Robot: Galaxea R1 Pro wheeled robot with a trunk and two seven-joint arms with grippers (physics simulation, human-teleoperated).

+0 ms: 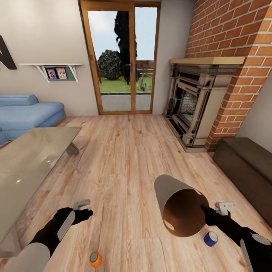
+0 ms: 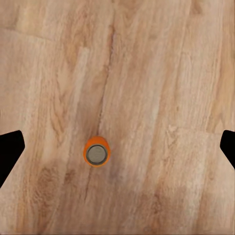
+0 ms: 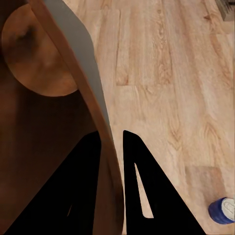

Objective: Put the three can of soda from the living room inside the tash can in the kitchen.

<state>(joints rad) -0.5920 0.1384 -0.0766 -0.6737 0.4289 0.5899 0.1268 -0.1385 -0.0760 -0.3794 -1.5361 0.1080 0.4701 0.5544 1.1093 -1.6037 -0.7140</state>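
Head view: living room with wood floor (image 1: 124, 158), brick fireplace (image 1: 196, 109), blue sofa (image 1: 26, 115), glass counter (image 1: 30, 158) at left. Right pincer (image 1: 206, 211) held the tash can (image 1: 181, 207) by its rim, tipped with the opening toward the camera. Orange can of soda (image 1: 95, 259) stood on the floor below the left pincer (image 1: 85, 209); a blue can (image 1: 210, 238) stood near the right arm. Left wrist view: orange can upright (image 2: 97, 152) on the planks, dark fingertips (image 2: 10, 152) spread wide at both edges, nothing between them. Right wrist view: fingers (image 3: 142, 186) clamped on the bin wall (image 3: 78, 78), one inside, one outside; blue can (image 3: 223, 210) on the floor nearby.
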